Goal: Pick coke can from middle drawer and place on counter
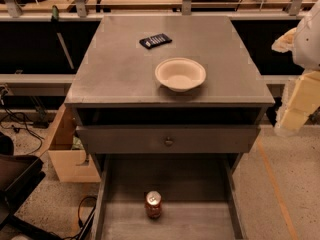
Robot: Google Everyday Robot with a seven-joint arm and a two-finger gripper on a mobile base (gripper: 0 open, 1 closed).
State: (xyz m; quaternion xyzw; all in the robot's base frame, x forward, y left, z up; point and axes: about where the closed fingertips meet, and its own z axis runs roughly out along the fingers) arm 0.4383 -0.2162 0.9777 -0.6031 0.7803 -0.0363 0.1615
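The coke can (153, 204) stands upright on the floor of the open middle drawer (200, 221), near the drawer's middle, its silver lid facing up. The counter (115, 69) is the flat grey top of the cabinet above it. My gripper (297, 104), with pale yellowish pads under a white arm, hangs at the far right edge of the view. It is beside the counter's right front corner, well above and to the right of the can, and it touches nothing.
A white bowl (180, 74) sits on the counter near its front. A dark blue packet (155, 40) lies behind it. A grey drawer face with a round knob (169, 141) sticks out slightly above the open drawer. A cardboard box (70, 154) and cables lie on the floor at left.
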